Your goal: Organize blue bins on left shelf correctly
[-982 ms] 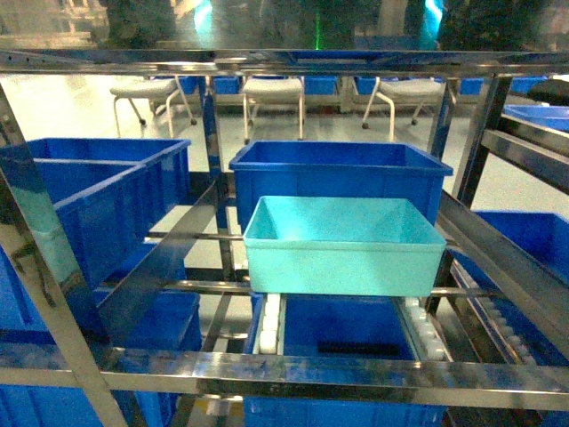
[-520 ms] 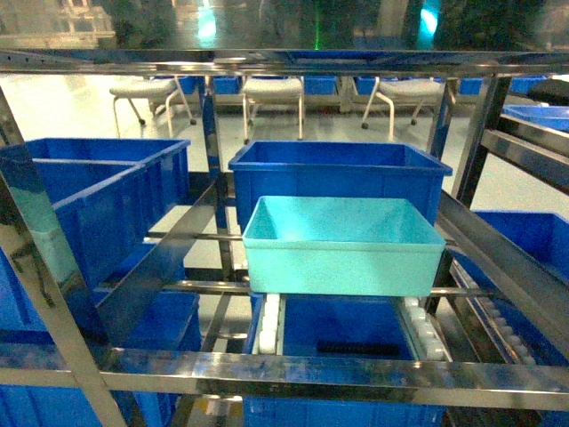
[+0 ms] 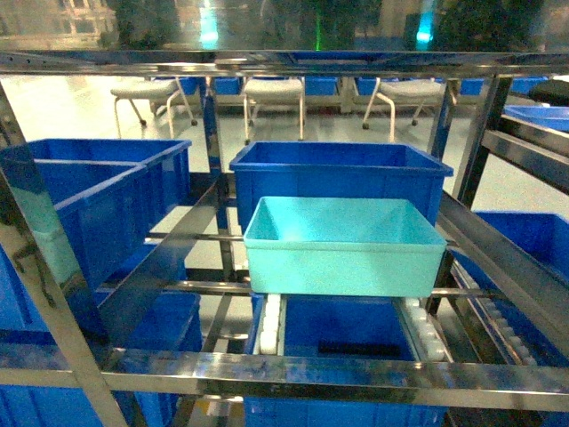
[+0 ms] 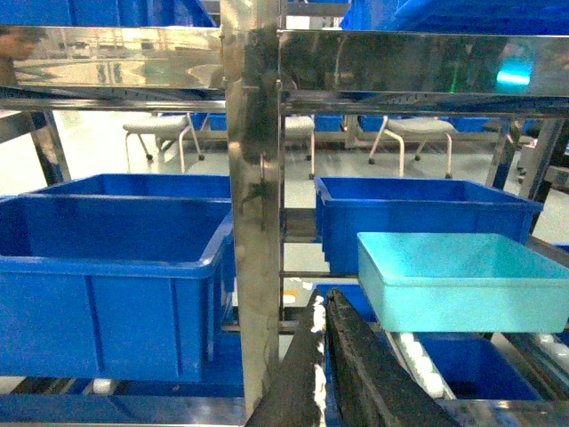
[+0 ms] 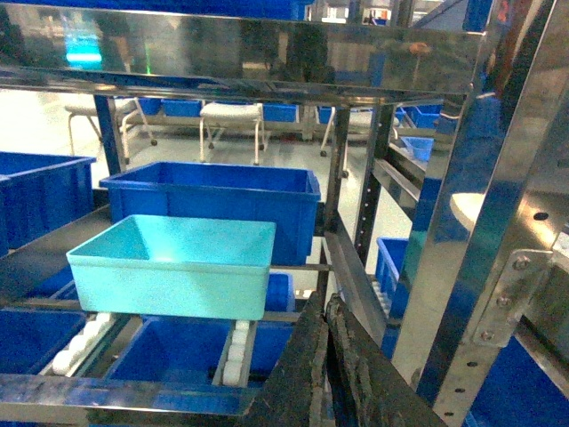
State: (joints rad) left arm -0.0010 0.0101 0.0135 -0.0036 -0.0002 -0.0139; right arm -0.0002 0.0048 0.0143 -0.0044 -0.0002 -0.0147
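behind the rack a pale floor runs back to a row of white chairs [image 3: 271, 93], and more blue tubs sit along the far wall. the left shelf [image 3: 293, 374], all shiny square posts and sloping rails, fills the head view. on its middle level the turquoise bin [image 3: 342, 245] rests on the white roller tracks [image 3: 269, 325], empty, level, with its back wall just in front of a royal-blue bin [image 3: 338, 173] that sits behind it on the same lane. another royal-blue bin [image 3: 84, 200] occupies the lane to the left, and more blue tubs lie on the level below.

neither arm shows in the head view. the left end effector [image 4: 322, 334] appears at the bottom of its own wrist view, dark fingers pressed together with nothing between them, hanging short of the front rail beside a steel post [image 4: 253, 213]. the right end effector [image 5: 324, 325] looks the same in its wrist view: fingers together, empty, outside the rack and below the turquoise bin's front wall.

i judge the work to be at the approach step, with no bin grasped. the next move likely calls for both end effectors to spread, pass between the front rail and the upper rail without clipping the posts, and take the turquoise bin by its rim or walls; a two-sided hold seems wise, since the rollers would let it slide
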